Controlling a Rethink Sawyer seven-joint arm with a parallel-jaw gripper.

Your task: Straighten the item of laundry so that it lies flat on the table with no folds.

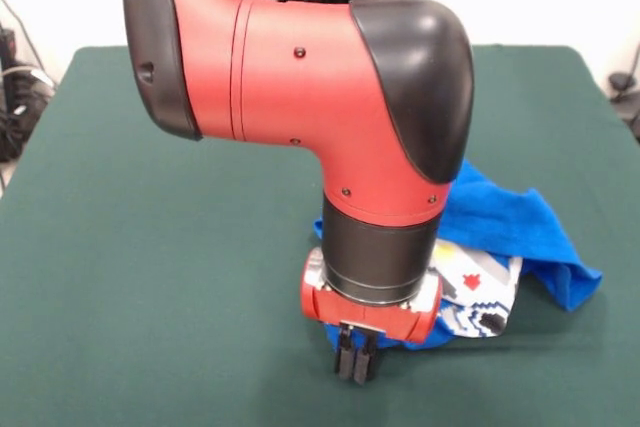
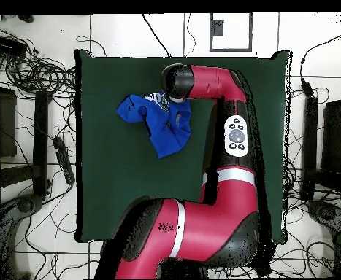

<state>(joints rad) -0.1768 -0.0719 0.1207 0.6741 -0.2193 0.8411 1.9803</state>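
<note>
The tool [image 1: 356,359], fingers pressed together and holding nothing, hangs at the near edge of the crumpled blue T-shirt [image 1: 520,222] on the green desk [image 1: 150,247], seemingly to snag a fold

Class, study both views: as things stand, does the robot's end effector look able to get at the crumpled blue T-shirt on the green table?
Probably yes. The end effector hangs low at the near edge of the T-shirt, and nothing else lies on the table between them. Only the arm's own bulk hides part of the cloth.
</note>
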